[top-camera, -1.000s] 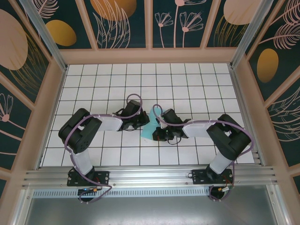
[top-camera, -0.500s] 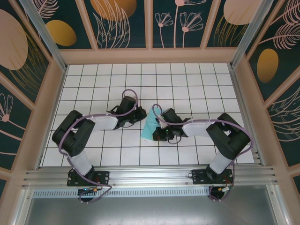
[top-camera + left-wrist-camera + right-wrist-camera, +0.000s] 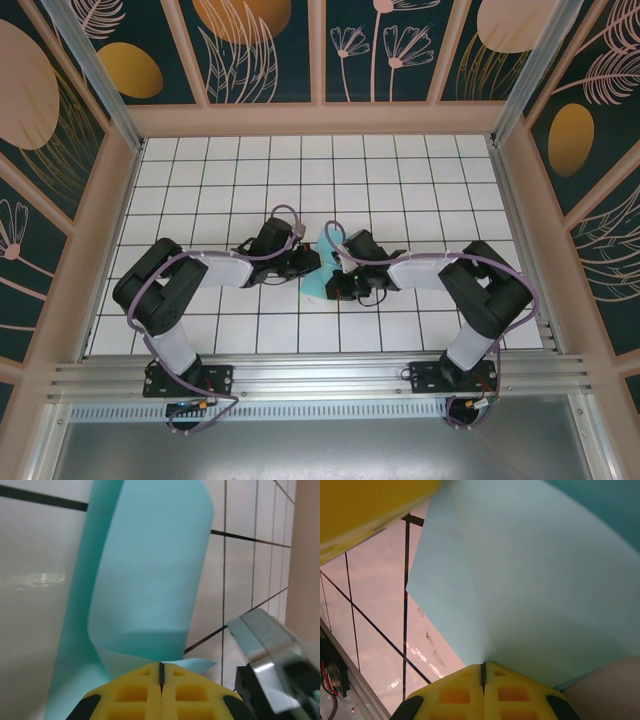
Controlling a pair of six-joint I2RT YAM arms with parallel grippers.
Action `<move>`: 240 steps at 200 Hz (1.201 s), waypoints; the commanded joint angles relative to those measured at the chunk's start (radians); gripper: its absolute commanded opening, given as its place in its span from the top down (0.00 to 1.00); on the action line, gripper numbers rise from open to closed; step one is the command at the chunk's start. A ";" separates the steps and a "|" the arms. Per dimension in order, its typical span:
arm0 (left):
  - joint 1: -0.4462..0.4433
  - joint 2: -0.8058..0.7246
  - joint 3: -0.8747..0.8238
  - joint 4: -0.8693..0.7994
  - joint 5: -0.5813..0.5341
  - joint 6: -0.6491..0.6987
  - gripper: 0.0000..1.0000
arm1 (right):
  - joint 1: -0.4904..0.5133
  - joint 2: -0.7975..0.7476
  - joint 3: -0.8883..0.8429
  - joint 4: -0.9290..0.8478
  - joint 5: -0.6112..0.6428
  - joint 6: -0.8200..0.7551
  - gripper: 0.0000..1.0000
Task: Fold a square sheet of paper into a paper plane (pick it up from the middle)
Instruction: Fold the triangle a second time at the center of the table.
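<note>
The sheet of paper (image 3: 318, 268) is light turquoise, creased and bent. It sits at the middle of the white-tiled table (image 3: 420, 180), in the narrow space between the two claws. From above only a slim strip of it shows, running from the far side toward the near side, with the left claw (image 3: 306, 264) against its left edge and the right claw (image 3: 333, 284) at its near right corner.

In the left wrist view the left claw (image 3: 161, 672) has its yellow pads pressed together, with just a thin dark seam between them, up against the paper (image 3: 150, 565). The paper rises beyond the pads in a soft rounded curl, and a flatter strip runs alongside on the left over the tiles (image 3: 35, 545).

The right claw (image 3: 483, 672) is likewise pressed together on the paper (image 3: 535, 580). A crease runs straight down into the seam between its pads, and the sheet fans out wide beyond them.

I cannot tell whether the paper's lower edge touches the table.
</note>
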 commanded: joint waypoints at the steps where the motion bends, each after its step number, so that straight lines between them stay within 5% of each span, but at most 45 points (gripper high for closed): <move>1: -0.010 0.044 0.036 -0.042 -0.006 0.007 1.00 | 0.000 0.059 -0.021 -0.117 0.055 -0.018 1.00; 109: 0.007 0.123 0.088 -0.179 -0.250 0.036 1.00 | 0.000 0.048 -0.046 -0.131 0.058 -0.026 1.00; 240: 0.092 0.134 0.130 -0.205 -0.228 0.072 1.00 | 0.000 0.052 -0.048 -0.138 0.054 -0.029 1.00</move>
